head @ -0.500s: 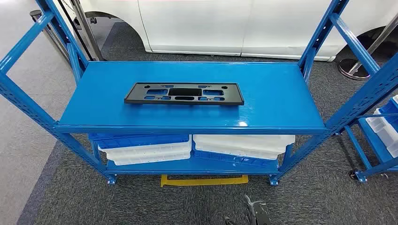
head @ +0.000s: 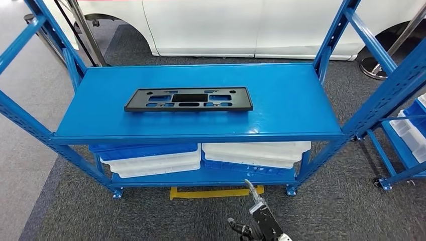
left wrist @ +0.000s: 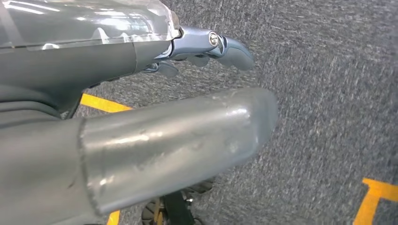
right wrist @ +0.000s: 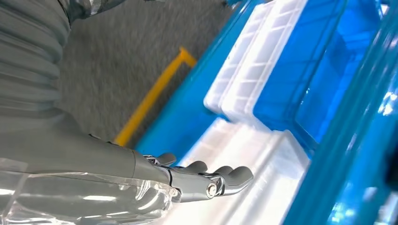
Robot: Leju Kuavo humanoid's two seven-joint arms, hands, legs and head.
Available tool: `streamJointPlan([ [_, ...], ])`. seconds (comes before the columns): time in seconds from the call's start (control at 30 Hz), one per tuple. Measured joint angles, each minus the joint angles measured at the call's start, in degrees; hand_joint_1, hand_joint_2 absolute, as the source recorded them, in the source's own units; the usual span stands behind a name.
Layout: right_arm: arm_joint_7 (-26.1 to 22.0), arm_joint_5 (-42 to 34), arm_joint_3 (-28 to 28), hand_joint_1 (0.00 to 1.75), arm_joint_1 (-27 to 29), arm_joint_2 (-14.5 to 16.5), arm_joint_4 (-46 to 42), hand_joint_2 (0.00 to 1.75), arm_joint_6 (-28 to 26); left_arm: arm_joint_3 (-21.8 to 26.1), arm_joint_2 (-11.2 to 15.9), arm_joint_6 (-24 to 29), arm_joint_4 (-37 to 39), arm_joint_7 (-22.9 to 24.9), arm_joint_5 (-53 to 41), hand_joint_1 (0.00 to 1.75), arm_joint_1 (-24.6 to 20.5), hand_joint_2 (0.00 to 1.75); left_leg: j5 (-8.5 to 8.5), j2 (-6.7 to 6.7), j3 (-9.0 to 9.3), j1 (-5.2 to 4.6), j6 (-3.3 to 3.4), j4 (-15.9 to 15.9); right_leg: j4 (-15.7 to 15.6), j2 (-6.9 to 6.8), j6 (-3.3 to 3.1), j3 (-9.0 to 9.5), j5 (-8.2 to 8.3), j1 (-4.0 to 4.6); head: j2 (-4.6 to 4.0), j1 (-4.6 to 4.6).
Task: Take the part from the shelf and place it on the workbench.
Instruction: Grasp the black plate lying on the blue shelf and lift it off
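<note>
Black part (head: 189,99) flat on blue shelf (head: 291,100), right hand (head: 253,223) low in front, fingers (right wrist: 206,176) loosely extended, empty, left hand (left wrist: 155,140) empty over carpet

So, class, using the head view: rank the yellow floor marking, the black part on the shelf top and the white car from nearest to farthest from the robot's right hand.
From the right hand, low in the head view:
1. Yellow floor marking, on the carpet just ahead, under the shelf's front edge.
2. Black part, flat on the blue shelf top, farther in.
3. White car, behind the shelf, farthest.
</note>
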Motion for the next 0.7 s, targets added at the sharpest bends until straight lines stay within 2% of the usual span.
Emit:
streamJointPlan([
  [0.07,0.87,4.03,0.36,0.0,-0.07,-0.52,-1.87,1.75,-0.46,0.0,-0.04,0.0,0.0,-0.08,-0.43,0.0,-0.04,0.0,-0.28,-0.03,-0.02,0.34,-0.69,0.19,-0.1,0.15,-0.95,-0.04,0.09,0.18,0.0,-0.01],
  [0.1,1.32,6.1,0.57,0.0,-0.19,-0.8,-2.91,1.75,-0.72,0.0,-0.07,0.0,0.0,-0.1,-0.65,0.0,-0.05,0.0,-1.04,-0.17,-0.42,0.51,-0.95,1.19,-0.24,0.18,-1.45,0.01,0.16,0.24,0.0,-0.02],
  [0.17,2.19,10.05,0.99,0.0,-0.6,-1.3,-4.77,1.75,-1.13,0.0,-0.08,0.0,0.0,-0.14,-1.1,0.0,-0.05,0.0,-4.15,-0.58,-2.93,0.63,-1.18,6.64,-0.45,0.19,-2.19,0.09,0.27,0.32,0.0,-0.03],
  [0.23,3.19,14.05,1.49,0.0,-0.93,-1.81,-6.21,1.75,-1.43,0.0,-0.05,0.01,0.01,-0.17,-1.49,0.0,-0.02,0.0,-7.39,-0.77,-6.94,0.6,-1.16,14.62,-0.43,0.22,-2.49,0.03,0.24,0.65,0.0,-0.04],
  [0.27,3.71,16.07,1.77,0.0,-1.02,-2.08,-6.82,1.75,-1.55,0.0,-0.04,0.01,0.02,-0.2,-1.69,0.0,0.01,0.0,-7.75,-0.79,-8.28,0.57,-1.05,17.0,-0.41,0.26,-2.56,0.06,0.21,0.84,0.0,-0.04],
  [0.3,4.21,18.02,2.05,0.0,-1.12,-2.34,-7.4,1.75,-1.67,0.0,-0.04,0.02,0.04,-0.22,-1.92,0.0,0.06,0.0,-6.97,-0.81,-8.62,0.54,-0.85,17.24,-0.38,0.35,-2.61,0.12,0.18,1.02,0.0,-0.04],
  [0.33,4.7,19.99,2.33,0.0,-1.3,-2.56,-7.97,1.75,-1.75,0.0,-0.04,0.02,0.06,-0.25,-2.18,0.0,0.09,0.0,-5.11,-0.84,-7.77,0.47,-0.56,14.98,-0.37,0.47,-2.65,0.22,0.16,1.15,0.0,-0.04],
  [0.4,5.74,24.24,2.98,0.0,-1.87,-2.93,-9.21,1.75,-1.97,0.0,0.03,0.04,0.09,-0.29,-2.7,0.0,0.08,0.0,-0.85,-1.07,-4.29,0.11,0.21,6.87,-0.33,0.72,-2.63,0.36,0.11,1.36,0.0,-0.03],
  [0.43,6.28,26.44,3.34,0.0,-2.22,-3.14,-9.81,1.75,-2.08,0.0,0.08,0.05,0.1,-0.33,-2.97,0.0,0.04,0.0,0.39,-1.17,-2.9,-0.11,0.45,3.53,-0.29,0.83,-2.49,0.3,0.12,1.42,0.0,-0.03],
  [0.47,6.82,28.56,3.7,0.0,-2.55,-3.37,-10.34,1.75,-2.19,0.0,0.12,0.08,0.11,-0.37,-3.25,0.0,0.0,0.0,0.89,-1.26,-2.15,-0.32,0.59,1.58,-0.27,0.91,-2.3,0.19,0.16,1.43,0.0,-0.02],
  [0.53,8.01,32.62,4.45,0.0,-3.15,-3.9,-11.22,1.75,-2.45,0.0,0.16,0.13,0.13,-0.45,-3.8,0.0,-0.02,0.0,0.97,-1.28,-1.96,-0.52,0.73,0.68,-0.37,0.99,-1.73,0.03,0.34,1.32,0.0,-0.03],
  [0.6,9.49,36.64,5.2,0.0,-3.82,-4.56,-12.07,1.75,-2.88,0.0,0.14,0.15,0.14,-0.46,-4.33,0.0,-0.04,0.0,1.53,-1.14,-1.74,-0.28,1.25,0.01,0.24,0.92,-1.15,-0.18,-0.23,1.23,0.0,-0.01],
  [0.63,10.44,38.62,5.61,0.0,-4.31,-4.91,-12.44,1.75,-3.17,0.0,0.11,0.15,0.15,-0.46,-4.63,0.0,-0.08,0.0,1.81,-1.03,-1.66,-0.14,1.56,-0.34,1.79,0.86,-0.91,-0.87,-1.35,1.22,0.0,0.01],
  [0.7,12.66,42.17,6.46,0.0,-5.27,-5.39,-12.82,1.75,-3.76,0.0,-0.05,0.15,0.16,-0.46,-5.23,0.0,-0.15,0.0,2.06,-0.8,-1.73,-0.09,1.9,-0.58,8.05,0.74,-0.56,-3.79,-4.93,1.11,0.0,0.02],
])
